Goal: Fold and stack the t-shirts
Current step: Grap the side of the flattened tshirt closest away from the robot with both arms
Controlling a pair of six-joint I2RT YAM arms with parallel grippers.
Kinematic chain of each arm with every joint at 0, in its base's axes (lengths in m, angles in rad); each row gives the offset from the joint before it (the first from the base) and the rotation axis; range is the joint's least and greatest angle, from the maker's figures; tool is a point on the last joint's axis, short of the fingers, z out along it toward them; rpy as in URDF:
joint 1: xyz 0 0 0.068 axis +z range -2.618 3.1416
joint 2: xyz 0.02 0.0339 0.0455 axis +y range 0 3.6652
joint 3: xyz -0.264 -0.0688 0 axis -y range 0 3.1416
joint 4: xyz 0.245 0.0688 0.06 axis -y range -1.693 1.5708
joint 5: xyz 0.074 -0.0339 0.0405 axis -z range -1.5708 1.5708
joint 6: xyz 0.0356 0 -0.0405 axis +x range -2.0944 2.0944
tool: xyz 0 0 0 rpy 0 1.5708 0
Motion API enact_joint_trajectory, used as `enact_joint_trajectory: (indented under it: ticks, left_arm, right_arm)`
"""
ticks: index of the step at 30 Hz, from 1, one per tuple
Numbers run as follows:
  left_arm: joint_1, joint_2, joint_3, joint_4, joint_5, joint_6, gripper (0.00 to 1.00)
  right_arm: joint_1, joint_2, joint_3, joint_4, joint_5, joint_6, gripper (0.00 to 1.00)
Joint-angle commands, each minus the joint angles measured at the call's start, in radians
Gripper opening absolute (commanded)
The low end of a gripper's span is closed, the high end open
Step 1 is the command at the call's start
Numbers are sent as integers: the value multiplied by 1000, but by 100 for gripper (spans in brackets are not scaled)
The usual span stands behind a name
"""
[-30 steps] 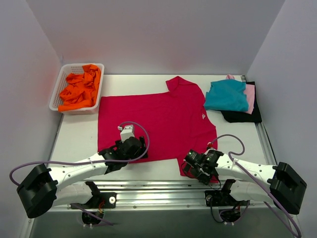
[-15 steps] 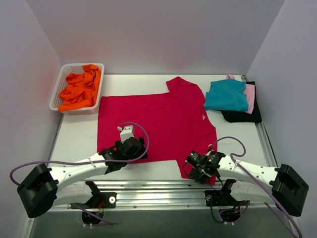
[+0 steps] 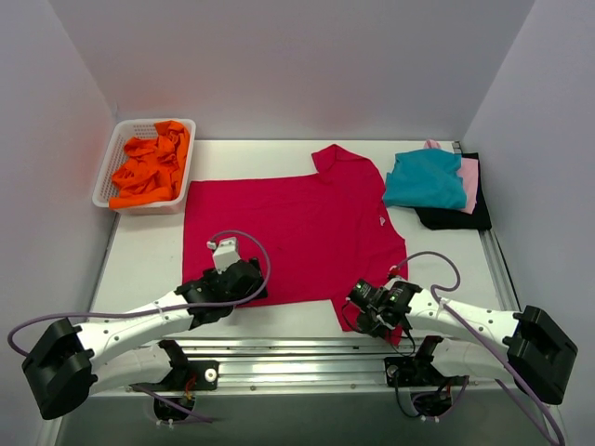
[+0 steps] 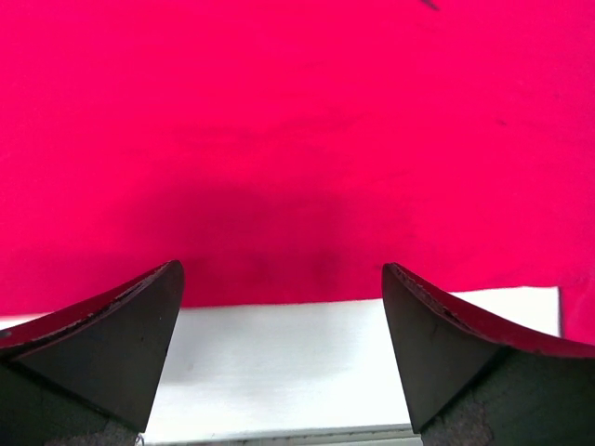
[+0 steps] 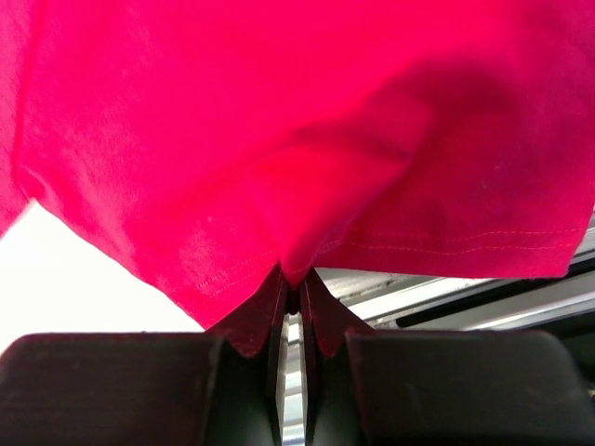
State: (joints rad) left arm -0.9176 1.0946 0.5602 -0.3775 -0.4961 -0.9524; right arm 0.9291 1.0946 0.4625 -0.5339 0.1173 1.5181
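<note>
A large crimson-red t-shirt (image 3: 297, 228) lies spread flat on the white table, its near sleeve hanging toward the front edge. My right gripper (image 3: 365, 307) is shut on that sleeve's hem (image 5: 296, 265), the cloth bunched between the jaws. My left gripper (image 3: 244, 279) hovers open over the shirt's near hem (image 4: 279, 288), its dark fingers (image 4: 121, 325) wide apart with bare table between them. A folded teal t-shirt (image 3: 426, 178) lies on pale pink (image 3: 470, 181) and black (image 3: 456, 218) ones at the back right. An orange t-shirt (image 3: 149, 167) is crumpled in the basket.
The white lattice basket (image 3: 107, 177) stands at the back left against the wall. A metal rail (image 3: 297, 353) runs along the table's near edge. White walls close in the left, back and right sides.
The right gripper's jaws have closed on the red shirt's near sleeve hem. The left gripper has drifted slightly left and toward the near hem, staying open.
</note>
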Motion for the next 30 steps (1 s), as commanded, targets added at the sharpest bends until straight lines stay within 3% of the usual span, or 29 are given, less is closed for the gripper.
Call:
enact_joint_trajectory:
  ticks: [1, 11, 13, 16, 25, 30]
  left_arm:
    - [-9, -87, 59, -233, -110, -161, 96]
    - [2, -52, -6, -413, -124, -459, 99]
    - [2, -52, -25, -416, -111, -523, 92]
    - [-20, -38, -34, -429, -128, -616, 88]
    - [-83, 154, 128, -737, -205, -938, 88]
    - [-57, 70, 84, -752, -202, -1005, 84]
  right_arm:
    - [-6, -12, 31, -84, 114, -4, 0]
    - [-7, -124, 25, -66, 222, -32, 0]
    - [-10, -163, 31, -93, 268, -30, 0]
    - [-12, -212, 31, -124, 321, -18, 0]
    - [-67, -200, 30, -60, 429, -74, 0]
    - [-124, -234, 38, -15, 447, -176, 0]
